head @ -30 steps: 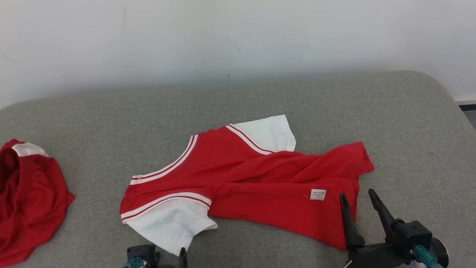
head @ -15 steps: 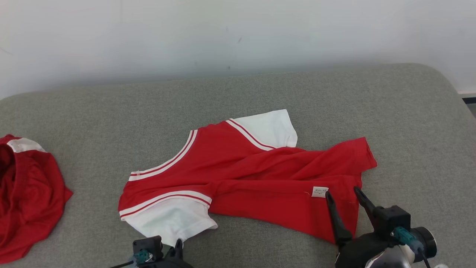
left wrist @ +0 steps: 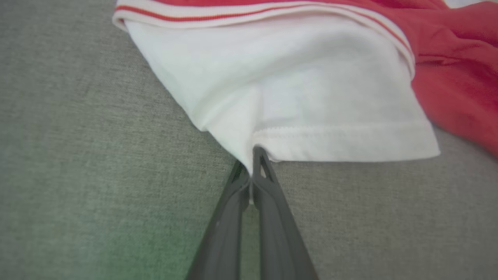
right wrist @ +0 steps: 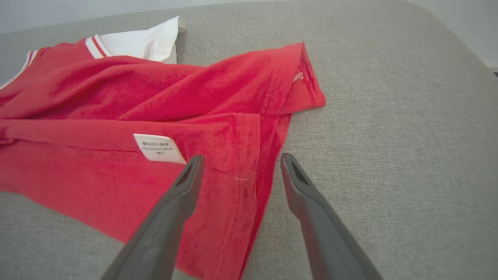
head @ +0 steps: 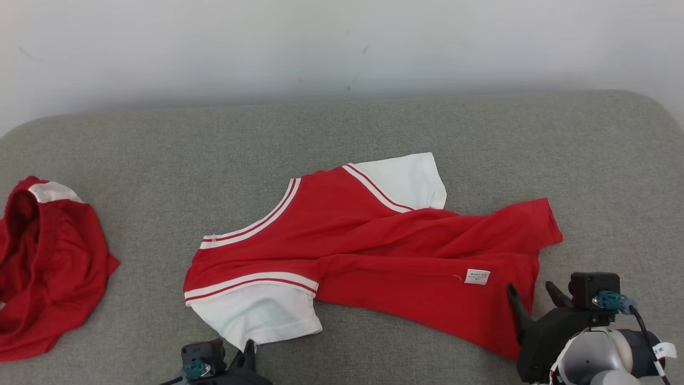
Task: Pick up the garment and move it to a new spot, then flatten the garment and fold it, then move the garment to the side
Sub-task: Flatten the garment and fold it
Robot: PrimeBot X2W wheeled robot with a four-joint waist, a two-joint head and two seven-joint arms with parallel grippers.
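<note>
The garment (head: pixel 374 251), a red T-shirt with white sleeves and striped trim, lies rumpled across the grey padded surface (head: pixel 374 133). My left gripper (head: pixel 248 350) sits at the bottom edge, shut on the hem corner of the near white sleeve (left wrist: pixel 311 97); in the left wrist view the left gripper (left wrist: pixel 252 163) pinches that white fabric. My right gripper (head: pixel 531 297) is open over the shirt's bottom hem at the right. In the right wrist view the right gripper (right wrist: pixel 241 165) straddles the red hem edge (right wrist: pixel 268 155), one finger above the cloth and one beside it. A white label (right wrist: pixel 158 148) lies by the left finger.
A second red garment (head: pixel 43 278) with a white patch lies crumpled at the left edge of the surface. A pale wall (head: pixel 342 48) stands behind. The surface rounds off at its far right corner (head: pixel 657 112).
My left gripper has closed on the white sleeve hem. The right gripper has drawn nearer to the shirt's hem edge and lower in the picture. The head camera has shifted slightly.
</note>
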